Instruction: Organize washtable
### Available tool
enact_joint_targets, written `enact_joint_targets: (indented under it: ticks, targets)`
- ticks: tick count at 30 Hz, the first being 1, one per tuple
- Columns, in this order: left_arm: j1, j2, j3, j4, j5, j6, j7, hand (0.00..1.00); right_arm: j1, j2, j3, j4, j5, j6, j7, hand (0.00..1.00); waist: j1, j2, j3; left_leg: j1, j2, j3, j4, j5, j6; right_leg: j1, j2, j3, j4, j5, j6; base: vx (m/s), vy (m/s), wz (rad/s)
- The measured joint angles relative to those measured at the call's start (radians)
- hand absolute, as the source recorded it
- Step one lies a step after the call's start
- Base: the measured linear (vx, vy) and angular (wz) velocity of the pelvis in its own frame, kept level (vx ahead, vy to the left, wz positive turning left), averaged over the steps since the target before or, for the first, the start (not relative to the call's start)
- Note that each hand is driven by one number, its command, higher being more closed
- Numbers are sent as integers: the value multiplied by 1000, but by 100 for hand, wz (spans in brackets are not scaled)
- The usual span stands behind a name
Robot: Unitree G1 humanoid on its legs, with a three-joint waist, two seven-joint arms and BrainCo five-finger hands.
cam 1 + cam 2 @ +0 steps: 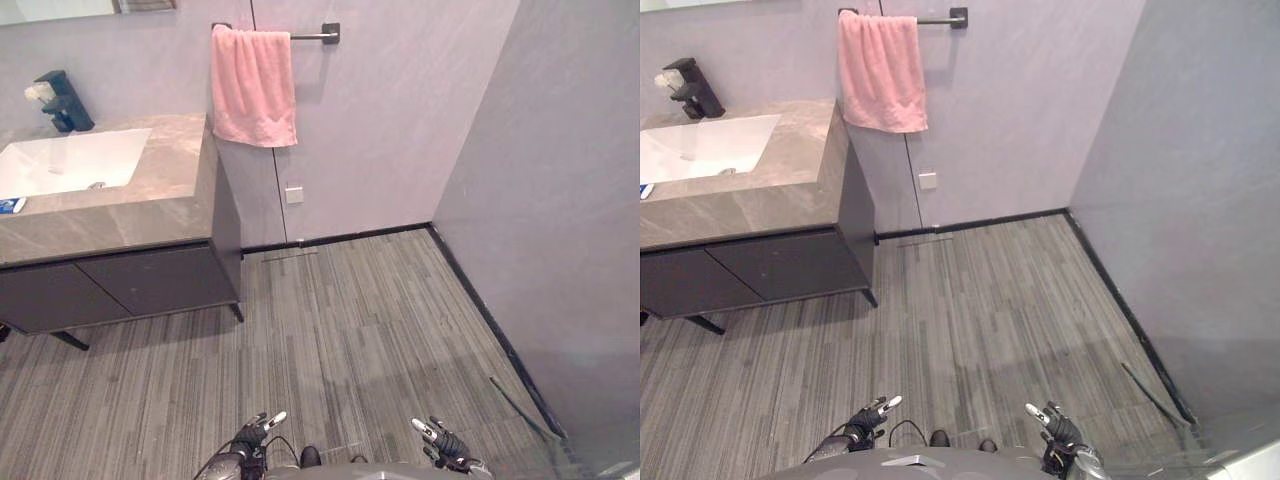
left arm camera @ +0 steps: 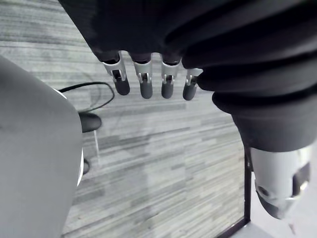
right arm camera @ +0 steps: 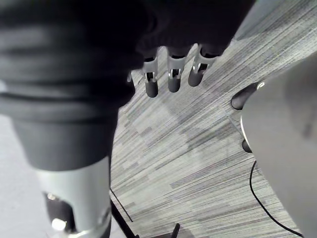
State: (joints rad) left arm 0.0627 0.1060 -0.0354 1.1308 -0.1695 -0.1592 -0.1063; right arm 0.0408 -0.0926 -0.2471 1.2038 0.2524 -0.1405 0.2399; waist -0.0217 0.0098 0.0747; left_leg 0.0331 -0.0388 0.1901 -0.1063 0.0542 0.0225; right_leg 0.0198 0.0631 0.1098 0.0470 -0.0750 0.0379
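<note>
The washtable [image 1: 150, 215] stands at the far left, a grey stone top on a dark cabinet, with a white sink [image 1: 70, 162] set into it and a black tap [image 1: 65, 102] behind. A small blue and white item [image 1: 10, 206] lies on the counter's left front edge. A pink towel [image 1: 253, 85] hangs from a wall bar beside the counter. My left hand [image 1: 255, 432] hangs low near the bottom edge, open and holding nothing; its fingers [image 2: 144, 82] are relaxed. My right hand [image 1: 440, 438] is likewise low, open and empty, with its fingers [image 3: 173, 77] loose over the floor.
Grey striped plank floor [image 1: 340, 320] spreads between me and the washtable. A grey wall with a small white outlet [image 1: 294, 194] runs behind. A glass or wall panel [image 1: 560, 200] closes off the right side, with a dark strip [image 1: 520, 408] lying along its base.
</note>
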Motion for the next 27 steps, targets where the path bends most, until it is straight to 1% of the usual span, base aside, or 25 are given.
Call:
enact_joint_targets:
  ticks: [6, 9, 12, 15, 20, 22, 24, 27]
  targets:
    - [0, 1, 2, -4, 0, 0, 0, 0, 3, 0, -3, 0, 0, 0, 0, 0, 1, 0, 1, -6, -20, 20, 0, -4, 6, -3, -18, 21, 0, 1, 1, 21, 101, 2]
    - [0, 1, 2, -4, 0, 0, 0, 0, 4, 0, -3, 0, 0, 0, 1, 0, 1, 1, 0, -10, -35, 22, 0, -9, 14, -7, -24, 43, 5, 1, 0, 57, 82, 6]
    - [0, 1, 6, -4, 1, 0, 1, 0, 4, -1, -2, 1, 0, 0, 1, 0, 1, 2, -1, -9, -44, 25, 0, -13, 19, -13, -33, 43, 17, 1, 0, 69, 52, 2]
    - [0, 1, 11, -3, 1, 3, 1, 0, 5, -1, 1, 1, 0, 0, 1, 0, 1, 2, -3, -8, -52, 29, 1, -22, 32, -13, -36, 46, 18, 1, 0, 97, 37, -1]
    - [1, -1, 33, 5, 2, 7, 2, 0, 6, -1, 3, 5, 0, 0, 0, 0, 1, 1, -4, 22, -62, 34, 7, -22, 32, 0, -42, 46, 29, 4, -5, 135, 2, -1]
    - [1, -1, 35, 5, 2, 7, 2, 0, 7, -1, 3, 6, -1, 0, 0, 0, 1, 0, -5, 26, -62, 30, 11, -22, 32, 1, -41, 44, 33, 4, -6, 99, -28, 6]
    - [1, -1, 35, 6, 2, 7, 2, 0, 7, -1, 3, 7, -1, 0, 0, 0, 1, -7, -11, 26, -62, 23, 11, -18, 37, 2, -40, 43, 32, 2, -8, 52, -40, 6]
    - [1, -2, 36, 6, 2, 7, 2, 0, 7, -3, 5, 9, -1, 0, 0, 0, 1, -7, -11, 32, -59, 22, 11, -18, 38, 13, -37, 43, 33, -3, -6, 34, -60, 2]
